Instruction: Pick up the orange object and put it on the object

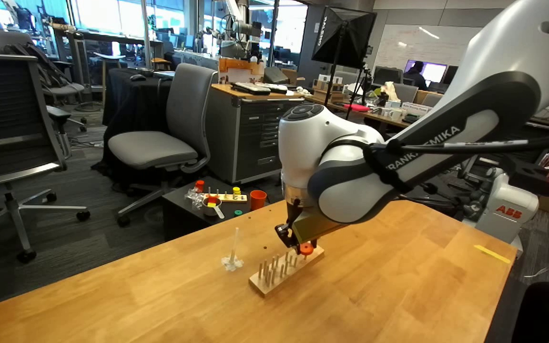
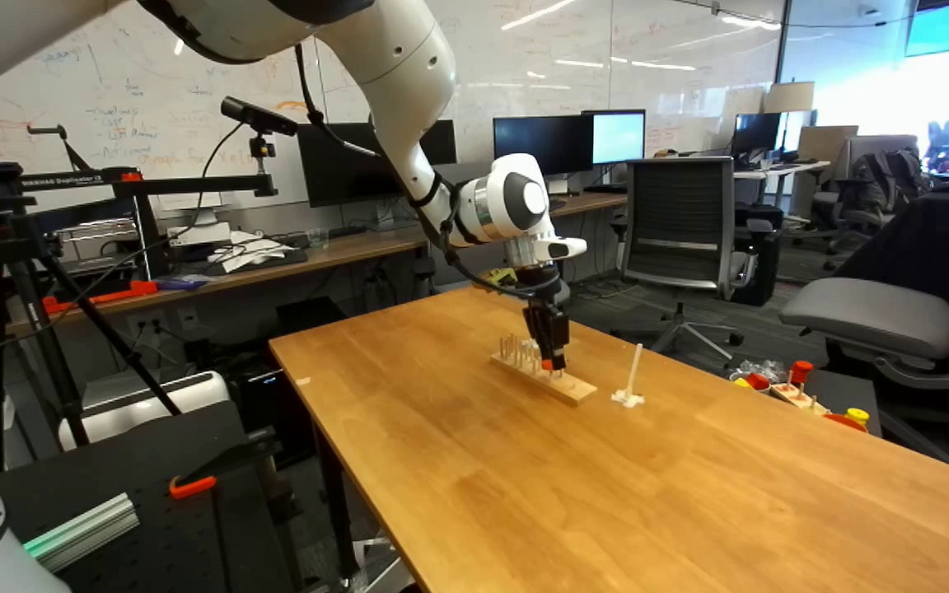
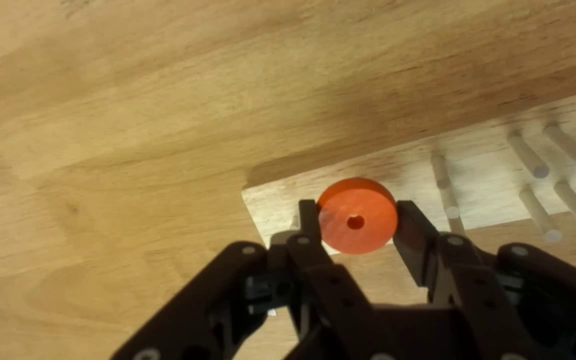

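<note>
Gripper (image 3: 357, 215) w/ orange disc (image 3: 358, 205) pinched, over 1 end of pegboard (image 3: 483, 180).

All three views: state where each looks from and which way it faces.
An exterior view: raised, looking over the table to a grey chair and cabinet; arm shows at upper right.
An exterior view: raised, looking over the table to whiteboard and monitors; arm shows at upper left.
Wrist view: on the wrist, facing down at pegboard and orange disc; only the gripper shows.
Both exterior views share the table, pegboard and standing stick.
</note>
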